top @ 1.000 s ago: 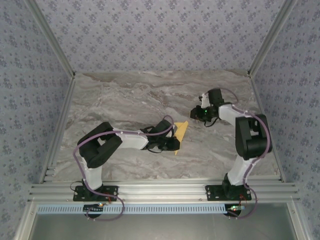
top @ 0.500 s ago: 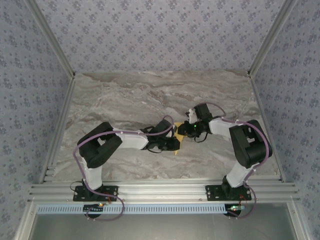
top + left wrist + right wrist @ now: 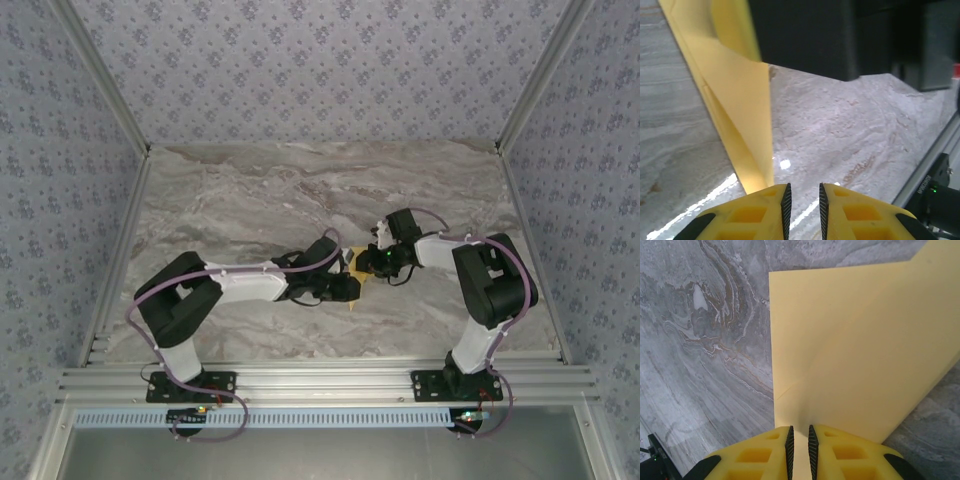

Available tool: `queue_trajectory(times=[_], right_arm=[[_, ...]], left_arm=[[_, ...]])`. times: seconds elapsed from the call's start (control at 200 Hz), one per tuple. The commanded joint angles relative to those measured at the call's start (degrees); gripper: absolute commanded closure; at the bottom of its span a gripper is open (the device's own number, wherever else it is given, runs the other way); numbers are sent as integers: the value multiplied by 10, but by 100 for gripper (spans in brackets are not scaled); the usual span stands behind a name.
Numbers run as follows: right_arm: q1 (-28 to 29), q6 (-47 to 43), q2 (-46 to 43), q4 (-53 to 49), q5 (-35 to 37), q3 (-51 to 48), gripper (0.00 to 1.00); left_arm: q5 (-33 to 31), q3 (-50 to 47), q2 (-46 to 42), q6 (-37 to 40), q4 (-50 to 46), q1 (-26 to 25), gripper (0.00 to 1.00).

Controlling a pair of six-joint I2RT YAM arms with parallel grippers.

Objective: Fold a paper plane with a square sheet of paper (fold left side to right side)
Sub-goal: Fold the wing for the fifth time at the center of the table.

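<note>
The square sheet of paper (image 3: 354, 266) is mustard yellow and lies mid-table, partly folded, between my two grippers. In the left wrist view a raised flap of the paper (image 3: 735, 100) stands just left of my left gripper (image 3: 803, 192). That gripper's jaws are slightly open, with bare table between them. My left gripper (image 3: 343, 287) sits at the paper's left edge. My right gripper (image 3: 376, 262) has come down onto the sheet from the right. In the right wrist view the paper (image 3: 865, 340) lies flat under my right gripper (image 3: 799, 432). Its jaws are nearly together, tips on the sheet.
The grey marbled table (image 3: 250, 200) is bounded by aluminium rails at the left (image 3: 115, 260), right (image 3: 530, 230) and near edge (image 3: 320, 380). The two forearms almost meet over the table's middle.
My right arm has swung left from the back right and set its gripper on the paper. My left gripper has opened a little beside the flap, and the left arm has risen a little.
</note>
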Motion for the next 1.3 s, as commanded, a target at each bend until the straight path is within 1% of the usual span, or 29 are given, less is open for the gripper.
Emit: queue_trajectory(times=[0.0, 0.155, 0.345, 1.299], right_arm=[[0, -2, 29, -31, 48, -2, 79], [2, -4, 29, -37, 50, 0, 79], [4, -8, 29, -46, 56, 1, 79], [5, -20, 40, -81, 85, 15, 78]], left_arm=[[18, 15, -4, -1, -7, -11, 77], [31, 40, 33, -5, -3, -15, 76], [21, 44, 52, -6, -10, -16, 75], [-10, 6, 44, -5, -24, -15, 75]])
